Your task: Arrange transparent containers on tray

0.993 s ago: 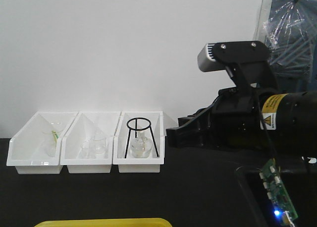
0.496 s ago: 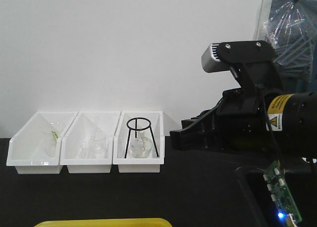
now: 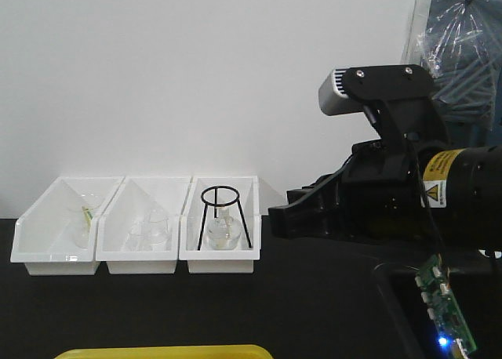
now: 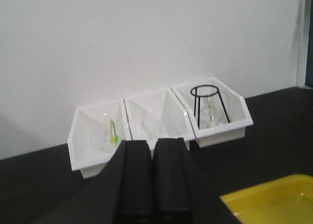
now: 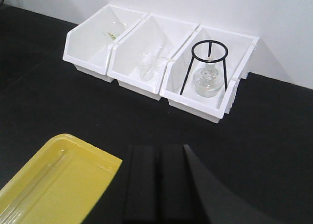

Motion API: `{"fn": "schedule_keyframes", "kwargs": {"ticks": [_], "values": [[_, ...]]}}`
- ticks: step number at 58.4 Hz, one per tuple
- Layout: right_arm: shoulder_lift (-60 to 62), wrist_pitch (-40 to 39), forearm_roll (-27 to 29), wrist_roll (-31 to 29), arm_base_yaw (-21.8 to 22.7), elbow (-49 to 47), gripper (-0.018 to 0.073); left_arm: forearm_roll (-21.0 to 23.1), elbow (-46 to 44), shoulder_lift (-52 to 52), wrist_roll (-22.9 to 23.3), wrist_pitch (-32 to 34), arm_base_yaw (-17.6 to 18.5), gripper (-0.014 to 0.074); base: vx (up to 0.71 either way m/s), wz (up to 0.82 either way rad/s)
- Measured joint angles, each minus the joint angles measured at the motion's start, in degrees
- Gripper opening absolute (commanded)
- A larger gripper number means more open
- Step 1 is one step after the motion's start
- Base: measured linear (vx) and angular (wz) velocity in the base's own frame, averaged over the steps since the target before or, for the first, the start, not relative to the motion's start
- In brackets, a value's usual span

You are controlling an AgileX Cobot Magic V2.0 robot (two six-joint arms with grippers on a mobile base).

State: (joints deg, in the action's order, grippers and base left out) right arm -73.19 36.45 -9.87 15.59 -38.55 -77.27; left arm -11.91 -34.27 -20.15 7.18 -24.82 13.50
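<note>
The yellow tray (image 5: 63,185) lies at the lower left of the right wrist view. A clear test tube (image 5: 41,177) lies faintly along its left side. The tray's rim (image 3: 165,349) peeks in at the bottom of the front view, and a corner (image 4: 271,199) shows in the left wrist view. My right gripper (image 5: 157,153) is shut and empty, hovering just right of the tray's corner. In the front view the right gripper (image 3: 272,220) points left, beside the bins. My left gripper (image 4: 152,146) is shut and empty, facing the bins.
Three white open-front bins (image 3: 141,257) stand in a row against the white wall. The right bin (image 5: 215,99) holds a black tripod ring (image 5: 208,62) over a glass flask. The others hold small glassware. A circuit board with a blue light (image 3: 443,312) hangs at the lower right.
The right arm has shifted slightly to the right, drawing its gripper a little away from the bins. The bins and the tray rim have not moved.
</note>
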Motion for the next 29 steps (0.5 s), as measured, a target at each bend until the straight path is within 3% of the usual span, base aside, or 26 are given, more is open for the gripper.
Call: {"fn": "schedule_keyframes", "kwargs": {"ticks": [12, 20, 29], "values": [[0.00, 0.02, 0.00, 0.00, 0.00, 0.00, -0.0013, 0.53, 19.14, 13.77, 0.05, 3.46, -4.33, -0.0008, 0.00, 0.00], [0.00, 0.15, 0.00, 0.00, 0.00, 0.00, -0.0013, 3.84, 31.82, 20.19, 0.00, 12.88, -9.17, -0.0008, 0.00, 0.00], [0.00, 0.92, 0.00, 0.00, 0.00, 0.00, -0.0013, 8.11, 35.70, 20.80, 0.01, 17.67, -12.66, -0.0008, 0.00, 0.00]]}}
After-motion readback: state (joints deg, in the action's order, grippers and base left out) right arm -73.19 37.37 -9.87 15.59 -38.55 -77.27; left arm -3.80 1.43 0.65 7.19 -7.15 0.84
